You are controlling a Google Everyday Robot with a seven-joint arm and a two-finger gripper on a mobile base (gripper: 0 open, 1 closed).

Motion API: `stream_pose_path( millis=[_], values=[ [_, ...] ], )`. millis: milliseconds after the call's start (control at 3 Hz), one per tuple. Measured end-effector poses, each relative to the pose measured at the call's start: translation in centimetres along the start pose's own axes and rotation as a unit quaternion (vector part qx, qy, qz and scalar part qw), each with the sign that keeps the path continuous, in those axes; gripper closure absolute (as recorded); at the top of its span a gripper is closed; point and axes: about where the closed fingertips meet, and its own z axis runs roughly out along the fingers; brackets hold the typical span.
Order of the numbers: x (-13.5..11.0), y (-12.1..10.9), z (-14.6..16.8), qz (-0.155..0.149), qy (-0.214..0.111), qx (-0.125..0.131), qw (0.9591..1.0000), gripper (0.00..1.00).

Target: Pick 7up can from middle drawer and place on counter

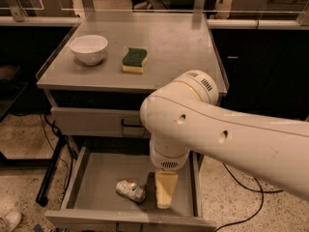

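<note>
Camera view shows you the small dented silvery-green 7up can (130,191) lying on its side in the wide, shallow grey metal middle drawer (99,175). The cream-coloured gripper (165,192) hangs just beside it; you cannot tell whether it's open or closed.

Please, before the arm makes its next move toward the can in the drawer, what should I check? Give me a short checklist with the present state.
1. Middle drawer pulled open: ok.
2. 7up can in view, lying on its side on the drawer floor: ok.
3. Gripper centred over the can: not ok, it hangs inside the drawer just right of the can in the camera view.
4. Gripper touching the can: no.
5. Bare spot on the counter, right of the sponge: ok.
</note>
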Motion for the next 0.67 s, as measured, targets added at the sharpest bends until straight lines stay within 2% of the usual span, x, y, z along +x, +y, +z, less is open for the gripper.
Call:
stream_pose_path(
  millis=[333,667],
  values=[
    [-0.6,0.2,2.6,0.019,-0.013,-0.007,0.9997,0.00],
    [-1.4,-0.4,7.7,0.073,-0.028,-0.025,0.9966,0.00]
  ],
)
